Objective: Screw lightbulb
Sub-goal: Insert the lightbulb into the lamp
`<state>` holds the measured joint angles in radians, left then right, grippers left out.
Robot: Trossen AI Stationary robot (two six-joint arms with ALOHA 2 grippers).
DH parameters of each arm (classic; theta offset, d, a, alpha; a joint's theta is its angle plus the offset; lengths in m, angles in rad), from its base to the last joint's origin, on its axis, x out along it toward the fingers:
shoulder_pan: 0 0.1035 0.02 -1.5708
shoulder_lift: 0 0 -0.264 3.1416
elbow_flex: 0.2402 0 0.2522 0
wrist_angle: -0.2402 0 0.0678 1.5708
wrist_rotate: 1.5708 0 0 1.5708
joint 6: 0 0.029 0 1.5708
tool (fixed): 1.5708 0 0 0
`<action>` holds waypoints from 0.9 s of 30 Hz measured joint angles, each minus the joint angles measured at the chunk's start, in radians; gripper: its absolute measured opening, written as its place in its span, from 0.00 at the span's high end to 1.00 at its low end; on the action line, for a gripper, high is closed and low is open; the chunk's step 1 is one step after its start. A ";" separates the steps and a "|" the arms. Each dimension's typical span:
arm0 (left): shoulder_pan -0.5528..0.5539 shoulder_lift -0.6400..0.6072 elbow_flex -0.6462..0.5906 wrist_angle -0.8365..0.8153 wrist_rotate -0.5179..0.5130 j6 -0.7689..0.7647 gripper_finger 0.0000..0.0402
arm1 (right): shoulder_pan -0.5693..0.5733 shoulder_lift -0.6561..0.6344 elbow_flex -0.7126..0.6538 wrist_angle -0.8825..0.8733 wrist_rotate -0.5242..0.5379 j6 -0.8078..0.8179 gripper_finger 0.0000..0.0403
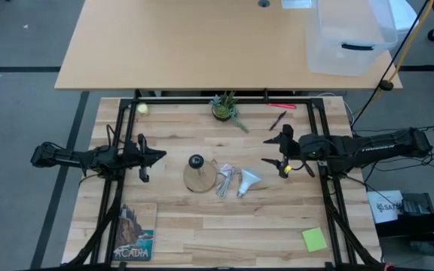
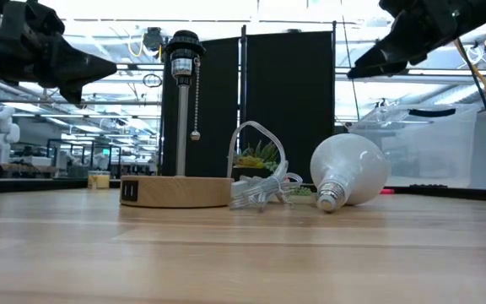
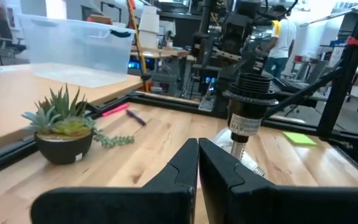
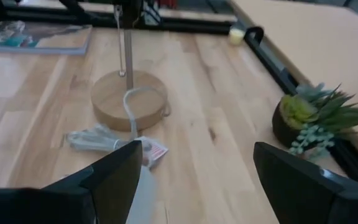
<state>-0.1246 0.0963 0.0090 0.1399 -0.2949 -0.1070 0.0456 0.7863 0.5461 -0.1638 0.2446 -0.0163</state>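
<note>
Near the middle of the worktop (image 2: 243, 253) is the lightbulb (image 2: 350, 173), lying on its side with its metal screw base pointing toward me and its globe behind. It is loose on the wood, touched by neither arm, so to my eye the pick-up has not begun. Just beside it lies a bundled electrical cord (image 2: 264, 187), and next to that stands the round wooden stand (image 2: 180, 191) with its black socket (image 2: 183, 46) held up on a thin post, a pull chain hanging beside it. The socket faces upward, which suits a bulb being lowered in base-first.

The right gripper (image 1: 285, 154) hovers above the worktop near the bulb with its jaws spread wide, apparently ready to come down around the globe. Its own wrist camera shows that wide gap plainly, with the pale edge of the bulb just inside one finger. The left gripper (image 3: 197, 165) waits on the other side of the stand, its fingers pressed together and holding nothing.

Farther back sits a small potted succulent (image 1: 224, 108) and a red pen (image 1: 282, 106). The overhead camera shows the green sticky note (image 1: 314, 239) and the book (image 1: 136, 233) at the near corners; only the table-level view shows the bulb's threaded base clearly.
</note>
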 joint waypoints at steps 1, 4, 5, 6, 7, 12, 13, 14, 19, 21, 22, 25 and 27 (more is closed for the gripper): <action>0.000 0.000 0.000 0.006 0.000 -0.017 0.96 | 0.000 -0.012 0.000 -0.001 0.006 -0.002 0.25; 0.000 0.000 0.000 0.019 0.001 -0.054 0.96 | 0.000 -0.046 0.000 -0.038 0.047 0.004 0.25; 0.000 0.000 0.000 0.020 0.001 -0.062 0.96 | 0.000 -0.055 0.000 -0.054 0.074 0.012 0.25; 0.000 0.000 0.000 0.025 0.001 -0.067 0.96 | 0.000 -0.064 0.000 -0.074 0.105 0.025 0.25; 0.000 0.000 0.000 0.033 0.001 -0.069 0.96 | 0.000 -0.073 0.000 -0.094 0.136 0.039 0.25; 0.000 0.000 0.000 0.052 -0.008 -0.077 0.95 | 0.000 -0.104 -0.001 -0.158 0.226 0.126 0.25; 0.000 0.000 0.000 0.057 -0.008 -0.078 0.94 | 0.000 -0.108 -0.001 -0.170 0.231 0.153 0.25; 0.000 0.000 0.000 0.059 -0.009 -0.078 0.93 | 0.000 -0.112 -0.001 -0.190 0.238 0.197 0.25; 0.000 0.000 0.000 0.063 -0.010 -0.096 0.86 | 0.000 -0.112 -0.001 -0.393 0.253 0.475 0.25; 0.000 0.000 0.000 0.063 -0.009 -0.096 0.84 | 0.000 -0.112 -0.001 -0.471 0.252 0.589 0.25; 0.000 0.000 0.000 0.063 -0.008 -0.095 0.83 | 0.001 -0.112 -0.001 -0.498 0.251 0.642 0.25; 0.000 0.000 0.000 0.062 -0.004 -0.094 0.80 | 0.015 -0.112 -0.002 -0.521 0.223 0.745 0.25; 0.000 0.000 0.000 0.063 -0.003 -0.095 0.77 | 0.035 -0.112 -0.015 -0.482 0.187 0.786 0.25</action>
<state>-0.1249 0.0963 0.0090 0.2024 -0.2981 -0.2017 0.0808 0.6743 0.5310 -0.6456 0.4319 0.7700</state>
